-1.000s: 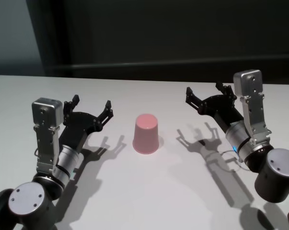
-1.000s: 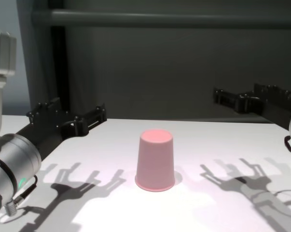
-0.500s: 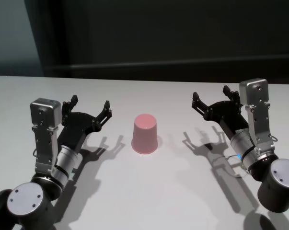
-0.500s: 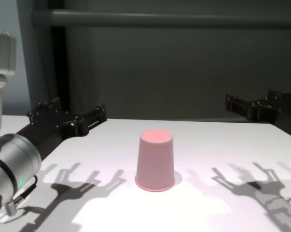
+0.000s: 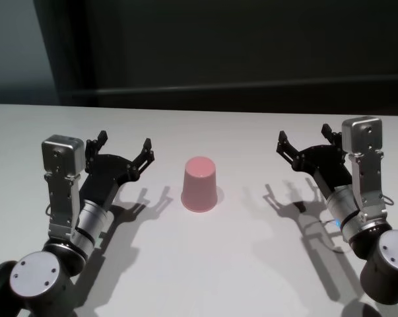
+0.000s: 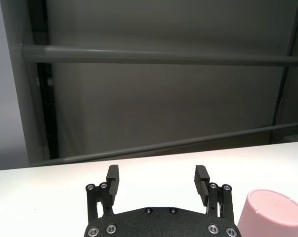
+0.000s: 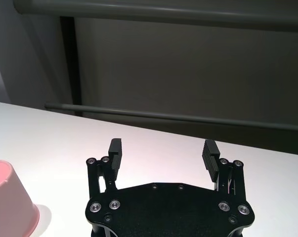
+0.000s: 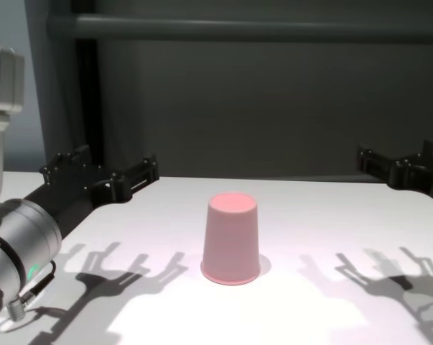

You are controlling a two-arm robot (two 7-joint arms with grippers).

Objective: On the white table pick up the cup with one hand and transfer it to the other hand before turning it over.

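Observation:
The pink cup (image 5: 200, 185) stands upside down, base up, in the middle of the white table (image 5: 205, 271). It also shows in the chest view (image 8: 233, 237), the left wrist view (image 6: 272, 217) and the right wrist view (image 7: 8, 202). My left gripper (image 5: 125, 142) is open and empty, held above the table to the left of the cup, apart from it. My right gripper (image 5: 305, 135) is open and empty, farther off to the right of the cup. Both also show in the chest view, left (image 8: 101, 169) and right (image 8: 399, 154).
A dark wall with a grey horizontal rail (image 8: 245, 29) runs behind the table's far edge. Bare table lies in front of the cup and between the cup and each gripper.
My right gripper has drawn away to the right, widening its gap to the cup. The left arm and the cup have not moved.

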